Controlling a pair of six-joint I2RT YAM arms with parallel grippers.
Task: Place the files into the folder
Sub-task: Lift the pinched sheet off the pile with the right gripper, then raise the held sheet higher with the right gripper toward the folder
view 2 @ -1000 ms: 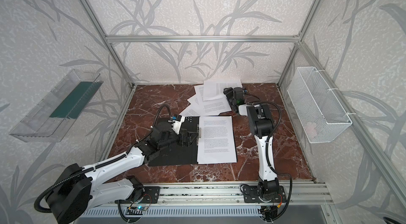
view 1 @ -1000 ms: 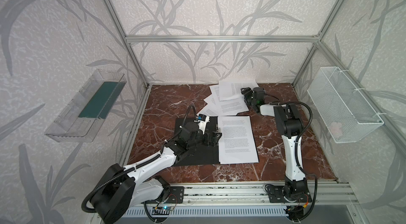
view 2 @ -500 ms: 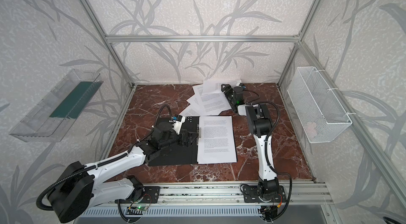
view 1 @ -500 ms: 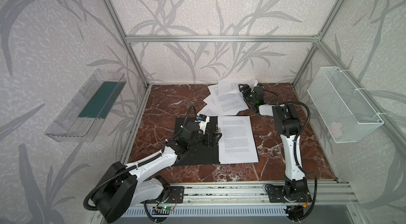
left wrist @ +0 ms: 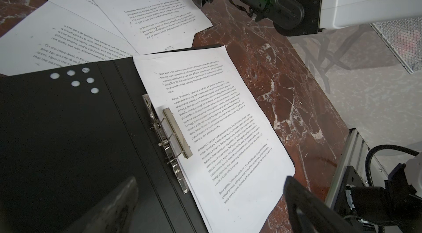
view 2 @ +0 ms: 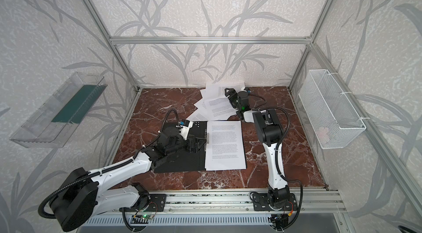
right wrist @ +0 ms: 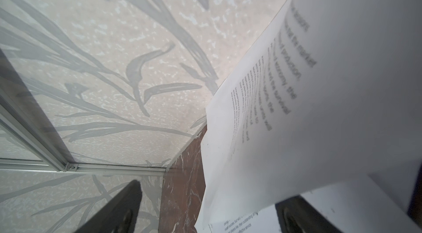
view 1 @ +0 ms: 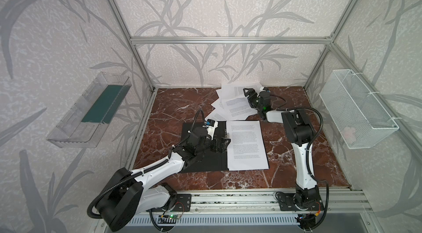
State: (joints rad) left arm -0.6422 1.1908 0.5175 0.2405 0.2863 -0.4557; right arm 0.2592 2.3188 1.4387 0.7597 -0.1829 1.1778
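Tabletop (view 1: 173, 106), R gripper (view 1: 249, 92) moved back over files (view 1: 237, 107)

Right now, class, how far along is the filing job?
Done: the folder lies open, one sheet on its right half. In hand: the open right gripper is at the pile, another sheet curling up beside it. Left: the pile's remaining sheets; the open left gripper hovers over the folder.

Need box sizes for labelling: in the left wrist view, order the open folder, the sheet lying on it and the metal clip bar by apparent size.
1. folder, running off the frame
2. sheet
3. clip bar, by far the smallest
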